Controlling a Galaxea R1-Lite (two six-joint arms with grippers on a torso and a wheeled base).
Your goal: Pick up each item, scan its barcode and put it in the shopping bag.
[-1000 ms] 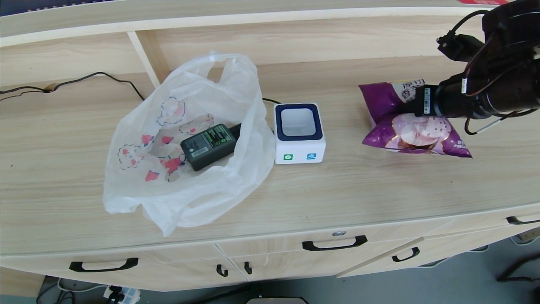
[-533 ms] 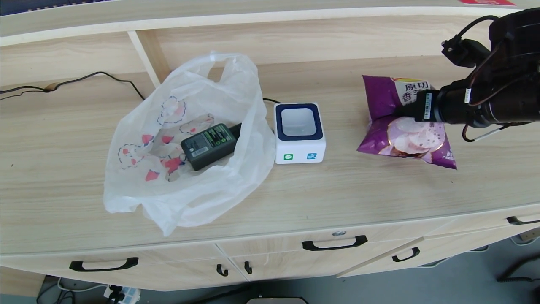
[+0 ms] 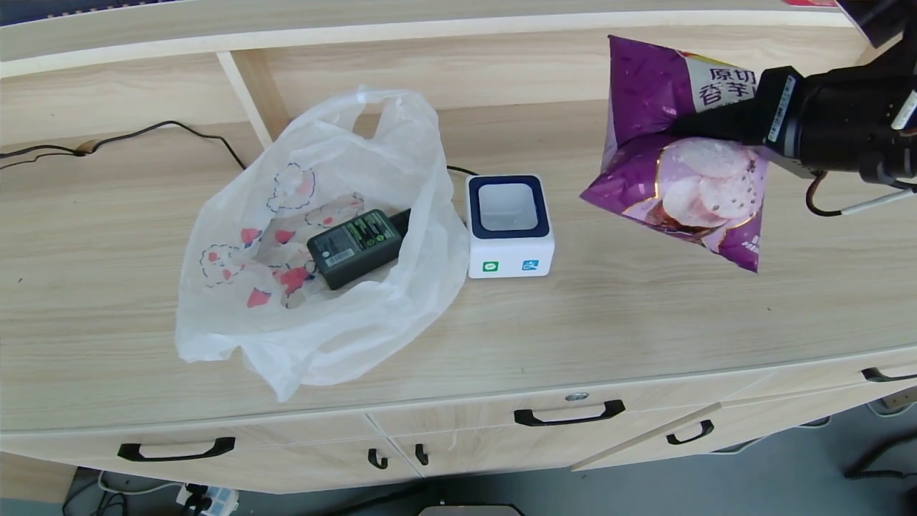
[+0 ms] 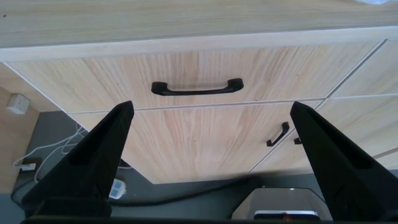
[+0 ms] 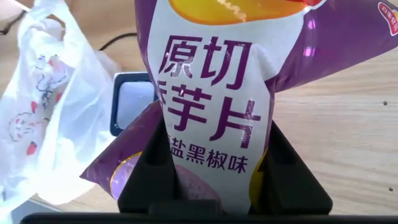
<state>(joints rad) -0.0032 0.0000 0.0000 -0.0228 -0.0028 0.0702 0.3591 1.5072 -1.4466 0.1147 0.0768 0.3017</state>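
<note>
My right gripper (image 3: 706, 125) is shut on a purple chip bag (image 3: 673, 154) and holds it in the air above the counter's right side, to the right of the white barcode scanner (image 3: 509, 226). The chip bag (image 5: 211, 106) sits pinched between the right gripper (image 5: 217, 165) fingers, with the scanner (image 5: 130, 109) and shopping bag (image 5: 50, 106) beyond. A white plastic shopping bag (image 3: 315, 236) lies open on the counter's left, with a black power adapter (image 3: 354, 247) inside. My left gripper (image 4: 208, 162) is open, low in front of the cabinet drawers.
The wooden counter (image 3: 573, 315) has a raised shelf ledge (image 3: 430, 29) behind it. A black cable (image 3: 143, 136) runs along the back left. Drawers with black handles (image 3: 569, 414) line the front below the counter edge.
My right gripper has lifted the chip bag off the counter, raising it and tilting it upright. The shopping bag, adapter and scanner stay put.
</note>
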